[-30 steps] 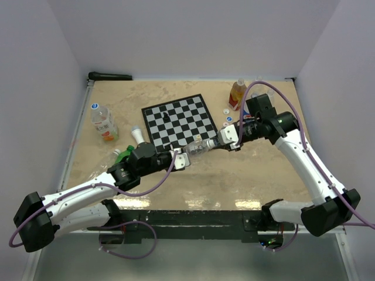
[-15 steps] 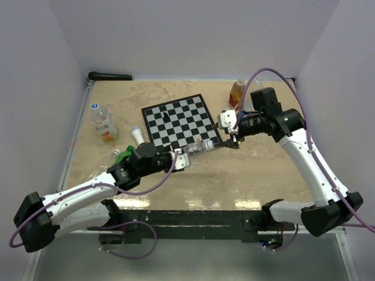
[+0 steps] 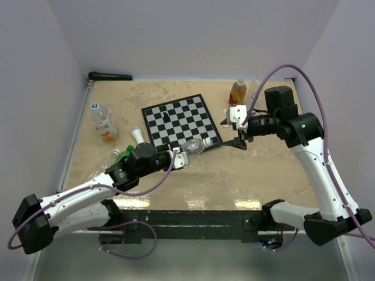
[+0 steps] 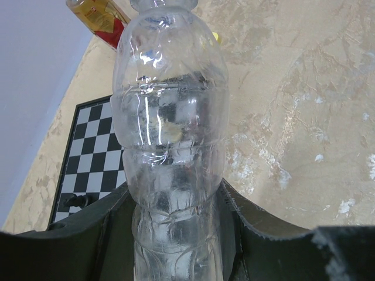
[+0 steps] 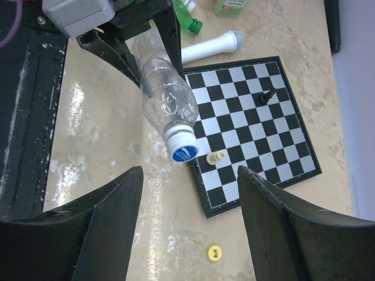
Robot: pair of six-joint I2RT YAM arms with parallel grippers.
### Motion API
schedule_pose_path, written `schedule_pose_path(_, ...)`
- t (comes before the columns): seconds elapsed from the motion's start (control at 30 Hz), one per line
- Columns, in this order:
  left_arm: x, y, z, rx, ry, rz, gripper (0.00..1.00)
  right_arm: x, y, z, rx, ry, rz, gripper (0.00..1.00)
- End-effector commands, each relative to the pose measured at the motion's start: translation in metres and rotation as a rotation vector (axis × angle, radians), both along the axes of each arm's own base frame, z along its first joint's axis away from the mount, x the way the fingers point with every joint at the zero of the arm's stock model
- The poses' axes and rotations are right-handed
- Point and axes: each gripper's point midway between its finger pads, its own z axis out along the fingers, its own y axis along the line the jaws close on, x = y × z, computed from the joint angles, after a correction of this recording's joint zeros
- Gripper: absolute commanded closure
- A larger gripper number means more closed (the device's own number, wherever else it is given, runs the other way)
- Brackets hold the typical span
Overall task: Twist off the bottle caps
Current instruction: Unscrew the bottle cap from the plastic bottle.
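While my left gripper (image 3: 177, 159) clamps the clear bottle (image 4: 170, 134) by the chessboard (image 3: 176, 117), its blue cap (image 5: 183, 150) is not yet off
My right gripper (image 3: 231, 133) gapes empty nearby; a yellow cap (image 5: 215, 252) lies loose

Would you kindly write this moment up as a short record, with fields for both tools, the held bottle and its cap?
left tool: shut on the clear bottle
cap: blue-topped, on the bottle's mouth, pointing toward the right arm
right tool: open, apart from the cap, holding nothing
loose yellow cap: lying beside the chessboard
task state: held bottle's cap not yet removed
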Motion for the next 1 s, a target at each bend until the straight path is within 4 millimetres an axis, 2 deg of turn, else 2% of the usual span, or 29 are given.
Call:
schedule_pose_path(0.0, 0.005, 0.002, 0.019, -0.042, -0.047, 0.023, 0.98, -0.005, 0.006, 0.002, 0.081, 0.136, -0.037, 0.31)
schedule_pose_path(0.27, 0.006, 0.003, 0.019, -0.042, -0.05, 0.03, 0.98, -0.003, 0.015, 0.006, 0.222, 0.354, -0.092, 0.31)
schedule_pose_path(0.47, 0.007, 0.003, 0.018, -0.039, -0.049, 0.035, 0.98, 0.014, 0.021, 0.006, 0.284, 0.55, -0.238, 0.29)
schedule_pose_path(0.7, 0.007, 0.003, 0.019, -0.041, -0.051, 0.036, 0.98, 0.012, 0.025, 0.007, 0.289, 0.64, -0.226, 0.26)
schedule_pose_path(0.97, 0.008, 0.003, 0.018, -0.039, -0.05, 0.037, 0.98, 0.017, 0.025, -0.007, 0.246, 0.686, -0.237, 0.22)
